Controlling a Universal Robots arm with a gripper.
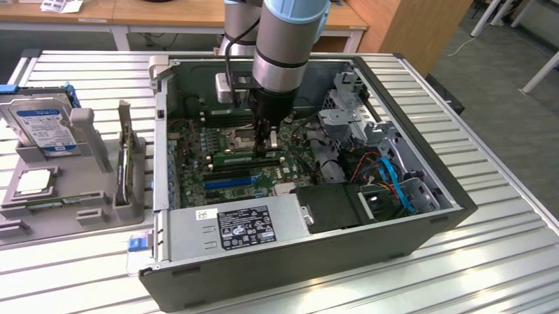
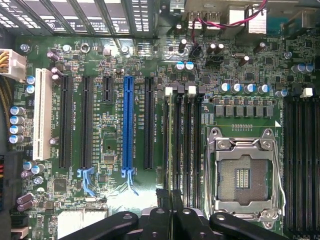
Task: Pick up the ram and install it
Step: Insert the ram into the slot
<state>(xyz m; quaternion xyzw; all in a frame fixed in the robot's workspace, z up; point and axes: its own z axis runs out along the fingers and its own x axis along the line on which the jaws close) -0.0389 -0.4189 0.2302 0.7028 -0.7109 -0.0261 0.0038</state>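
The ram (image 1: 235, 158) is a thin green stick standing on edge in a long black memory slot of the motherboard (image 1: 196, 154), inside the open computer case. My gripper (image 1: 266, 148) reaches straight down from the arm and its fingers are shut on the ram's upper edge. In the wrist view my gripper (image 2: 170, 197) has its black fingers pressed together over the row of memory slots. There the ram (image 2: 170, 145) shows only edge-on as a narrow strip along one slot. The empty processor socket (image 2: 243, 172) lies right beside these slots.
The case's metal walls (image 1: 419, 242) surround the board. A power supply (image 1: 235, 226) sits at the near side, with a drive cage and blue cables (image 1: 393, 180) toward the exterior view's right. Outside the case, a grey tray holds a hard drive (image 1: 44, 124) and a square silver processor chip (image 1: 33, 182).
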